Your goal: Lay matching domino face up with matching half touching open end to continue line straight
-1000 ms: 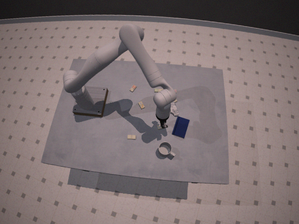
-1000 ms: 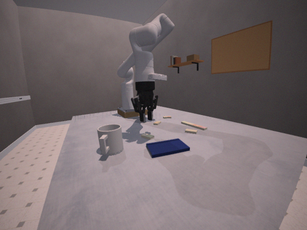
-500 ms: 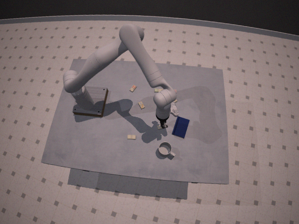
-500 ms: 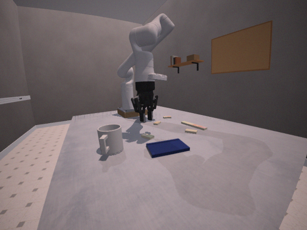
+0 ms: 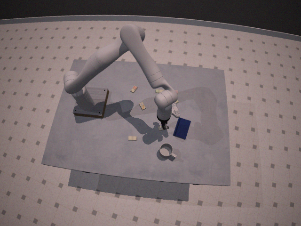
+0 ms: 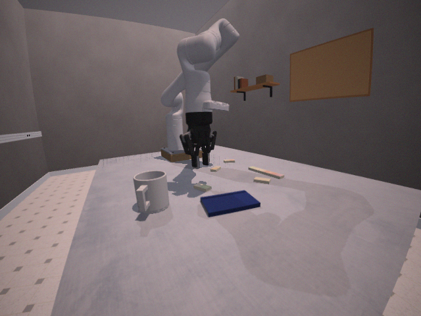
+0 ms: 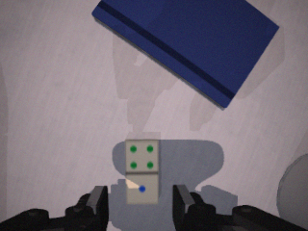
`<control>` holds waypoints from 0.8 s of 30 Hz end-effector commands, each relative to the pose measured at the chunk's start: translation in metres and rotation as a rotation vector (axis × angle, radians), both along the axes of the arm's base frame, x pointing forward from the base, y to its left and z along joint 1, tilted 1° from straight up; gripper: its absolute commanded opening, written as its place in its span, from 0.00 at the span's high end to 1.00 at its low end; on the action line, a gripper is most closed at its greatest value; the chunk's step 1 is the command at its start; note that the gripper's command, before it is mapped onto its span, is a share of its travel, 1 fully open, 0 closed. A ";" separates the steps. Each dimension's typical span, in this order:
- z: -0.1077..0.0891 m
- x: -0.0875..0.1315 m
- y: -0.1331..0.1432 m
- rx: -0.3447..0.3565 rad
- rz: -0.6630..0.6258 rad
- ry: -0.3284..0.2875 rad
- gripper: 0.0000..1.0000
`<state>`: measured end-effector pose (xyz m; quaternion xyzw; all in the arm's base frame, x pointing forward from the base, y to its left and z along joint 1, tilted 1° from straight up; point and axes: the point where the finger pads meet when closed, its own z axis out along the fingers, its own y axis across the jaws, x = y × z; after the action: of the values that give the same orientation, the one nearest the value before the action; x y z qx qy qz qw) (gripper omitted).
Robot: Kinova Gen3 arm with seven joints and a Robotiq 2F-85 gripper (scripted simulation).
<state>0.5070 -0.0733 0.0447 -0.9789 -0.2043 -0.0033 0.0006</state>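
Black two-finger pincer (image 7: 140, 204) hangs pointing straight down over the grey table top (image 5: 97, 150), fingers roughly half apart and gripping nothing. In the wrist view, a cream rectangular domino (image 7: 142, 171) lies flat and face up between and just ahead of the fingertips, untouched: four green pips on its 12 o'clock half, one blue pip on the 6 o'clock half. A flat dark-blue book (image 7: 192, 43) lies toward 1 o'clock, apart from it. A grey ceramic mug (image 5: 166, 150) stands nearby.
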 end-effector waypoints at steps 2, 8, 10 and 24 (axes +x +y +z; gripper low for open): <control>0.001 0.001 0.000 0.000 0.000 -0.002 0.53; -0.001 0.001 0.000 0.000 0.000 -0.002 0.53; -0.002 0.001 0.000 0.000 0.000 -0.002 0.53; -0.017 0.001 0.000 0.000 0.000 -0.002 0.53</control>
<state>0.5075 -0.0736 0.0310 -0.9790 -0.2040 -0.0034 0.0003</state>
